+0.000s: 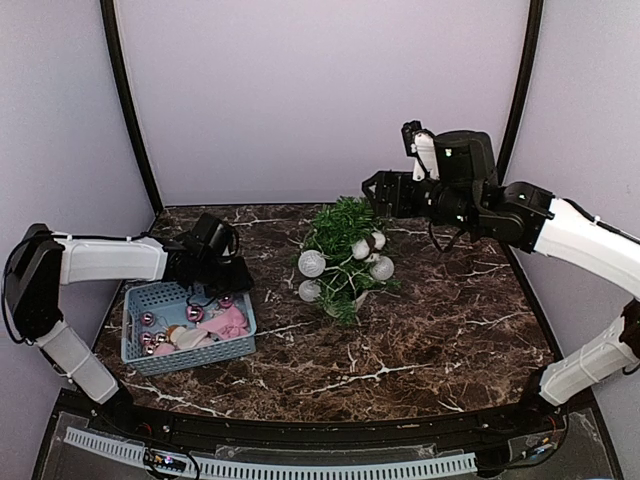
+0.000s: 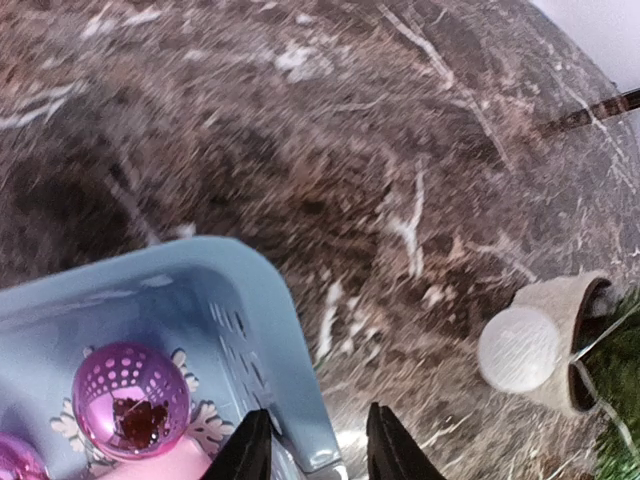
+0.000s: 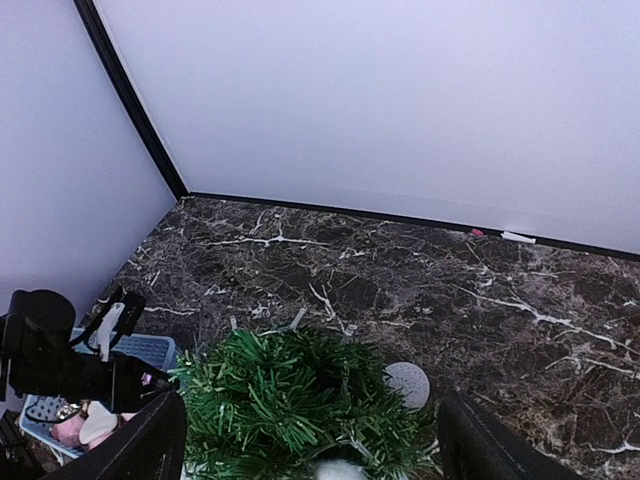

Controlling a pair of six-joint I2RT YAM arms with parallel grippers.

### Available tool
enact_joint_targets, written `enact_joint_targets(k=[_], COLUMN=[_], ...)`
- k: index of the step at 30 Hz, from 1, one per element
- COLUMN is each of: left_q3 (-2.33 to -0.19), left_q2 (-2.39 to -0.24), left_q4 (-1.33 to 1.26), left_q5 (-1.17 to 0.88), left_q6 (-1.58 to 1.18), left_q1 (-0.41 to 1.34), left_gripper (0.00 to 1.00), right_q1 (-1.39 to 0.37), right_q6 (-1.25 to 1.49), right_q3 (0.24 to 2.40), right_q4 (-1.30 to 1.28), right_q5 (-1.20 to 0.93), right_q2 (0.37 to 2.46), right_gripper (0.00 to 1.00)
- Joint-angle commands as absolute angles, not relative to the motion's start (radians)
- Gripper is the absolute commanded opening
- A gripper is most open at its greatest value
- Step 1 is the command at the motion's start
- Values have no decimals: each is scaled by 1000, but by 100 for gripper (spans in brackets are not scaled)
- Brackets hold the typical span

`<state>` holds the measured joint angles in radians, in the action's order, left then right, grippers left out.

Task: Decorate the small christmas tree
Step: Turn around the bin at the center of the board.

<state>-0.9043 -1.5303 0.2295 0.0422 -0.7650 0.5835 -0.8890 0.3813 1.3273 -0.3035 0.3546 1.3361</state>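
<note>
Left gripper [image 2: 315, 452], jaws narrow astride pale-blue slatted plastic basket [image 2: 250, 300] rim, hold unclear: re-centre over shiny pink bauble [image 2: 130, 400]; small bushy green christmas tree [image 1: 345, 250] stands well apart under wide-spread right gripper [image 3: 310, 425].

A dark brown marble-patterned table [image 1: 420, 340] with white veins forms the base of a small enclosure. Plain pale lilac walls [image 1: 320, 90] stand behind it and at both sides, joined at the back corners by thin black posts [image 1: 128, 110]. The light is soft and even, and a white slotted strip [image 1: 300, 468] runs along the table's near edge.
</note>
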Motion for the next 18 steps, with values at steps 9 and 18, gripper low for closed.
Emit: enact_joint_targets(k=[9, 18], left_q3=[-1059, -701], left_q2=[-1562, -1276], left_q4=[179, 91], left_q5=[28, -139], left_q6=[-655, -837], left_q1=[548, 550], left_gripper=[39, 51], right_q1=[-884, -884], right_q6=[398, 404], right_q3=[1319, 1323], right_q4=[-320, -290], right_q5=[403, 376], right_q2=[1278, 1292], right_gripper=[88, 89])
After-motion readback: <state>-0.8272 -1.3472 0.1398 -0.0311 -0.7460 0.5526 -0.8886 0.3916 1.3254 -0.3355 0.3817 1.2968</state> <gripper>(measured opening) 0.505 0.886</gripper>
